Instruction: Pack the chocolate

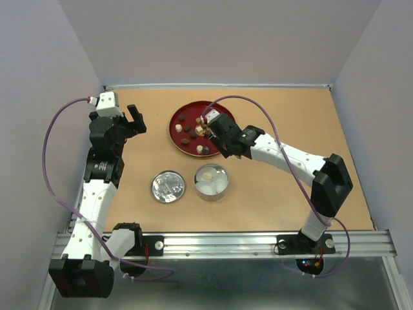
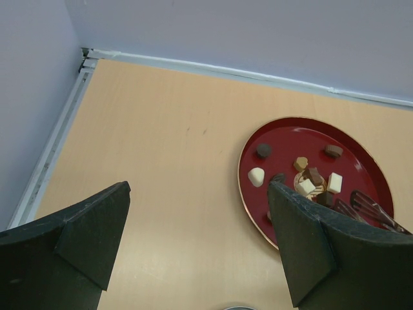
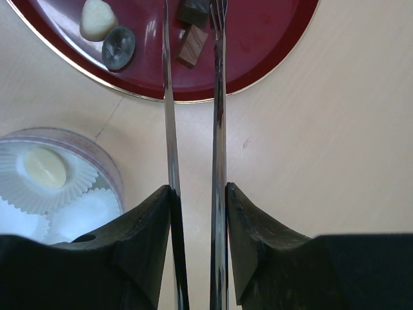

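Observation:
The chocolate pieces (image 1: 186,138), dark, reddish brown and cream, lie scattered on a red plate (image 1: 190,108). My right gripper (image 3: 197,190) is shut on the two arms of metal tongs (image 3: 218,97), which reach over the plate's (image 3: 258,39) near rim. A dark piece (image 3: 193,10) sits between the tong tips at the frame's top edge; I cannot tell whether it is pinched. A reddish-brown piece (image 3: 192,45) lies just below it. One cream piece (image 3: 44,168) rests in a paper cup inside the round tin (image 3: 110,165). My left gripper (image 2: 199,194) hangs open left of the plate (image 2: 290,139), holding nothing.
The tin (image 1: 224,174) stands in front of the plate, its silver lid (image 1: 168,186) flat on the table to its left. White walls close in the table at the back and both sides. The right arm stretches across the table's right half.

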Controlling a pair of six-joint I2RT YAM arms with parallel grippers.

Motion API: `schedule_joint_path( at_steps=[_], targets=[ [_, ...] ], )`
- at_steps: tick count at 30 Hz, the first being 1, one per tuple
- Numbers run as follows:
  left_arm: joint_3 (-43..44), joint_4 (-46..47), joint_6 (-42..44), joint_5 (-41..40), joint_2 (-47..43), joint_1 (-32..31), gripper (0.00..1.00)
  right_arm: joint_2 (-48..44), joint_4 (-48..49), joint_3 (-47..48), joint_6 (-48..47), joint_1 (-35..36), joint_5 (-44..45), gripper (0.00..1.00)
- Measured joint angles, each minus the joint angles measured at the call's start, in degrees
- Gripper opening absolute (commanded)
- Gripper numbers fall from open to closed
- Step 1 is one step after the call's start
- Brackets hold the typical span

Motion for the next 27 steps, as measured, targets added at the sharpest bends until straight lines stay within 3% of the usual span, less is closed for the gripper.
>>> schedule_joint_path(
  at_steps=[20, 27],
  targets=[
    [0.00, 0.00, 0.00, 0.04, 0.00, 0.00, 0.99, 2.45, -0.11, 0.00, 0.68, -0.17, -0.11, 0.44],
    [0.00, 0.00, 0.00, 0.04, 0.00, 0.00, 0.99, 2.71, -0.31, 0.00, 1.29, -0.22, -0.15, 0.33]
  ],
)
